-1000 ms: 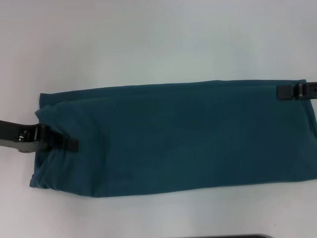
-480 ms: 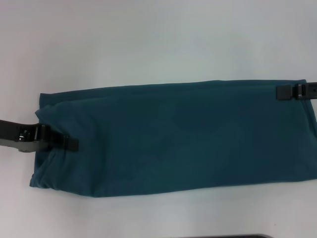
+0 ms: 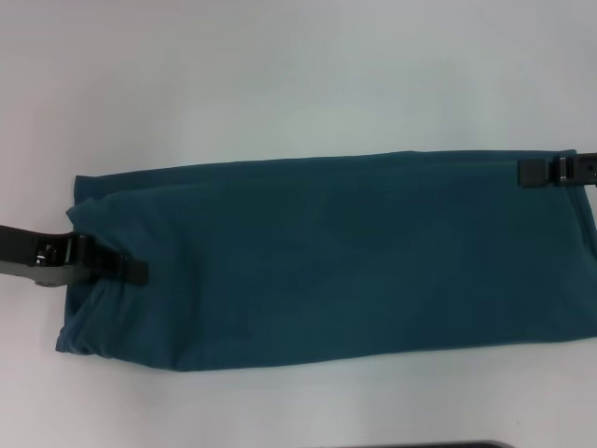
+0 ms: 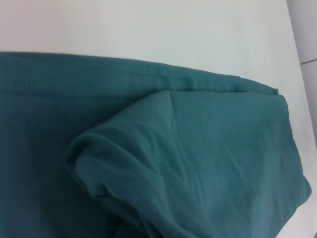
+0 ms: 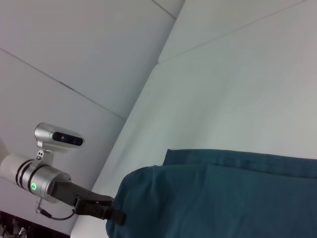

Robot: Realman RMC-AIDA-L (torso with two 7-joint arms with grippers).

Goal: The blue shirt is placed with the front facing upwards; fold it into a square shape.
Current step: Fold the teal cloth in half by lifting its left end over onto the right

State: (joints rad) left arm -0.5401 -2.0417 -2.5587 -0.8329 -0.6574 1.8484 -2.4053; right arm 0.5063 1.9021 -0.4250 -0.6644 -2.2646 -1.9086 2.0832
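On the desk [image 3: 280, 84] lay the blue shirt [image 3: 336, 261], folded long; left claw [image 3: 140, 271] pinched its left end, right claw [image 3: 534, 172] hung open above its far right corner.

No lettering, label, brand or number can be read anywhere; the folded shirt [image 3: 326, 257] shows only plain teal cloth on its upper side.

White table [image 3: 280, 75], the blue shirt [image 3: 345, 261] folded into a long band flat across it.
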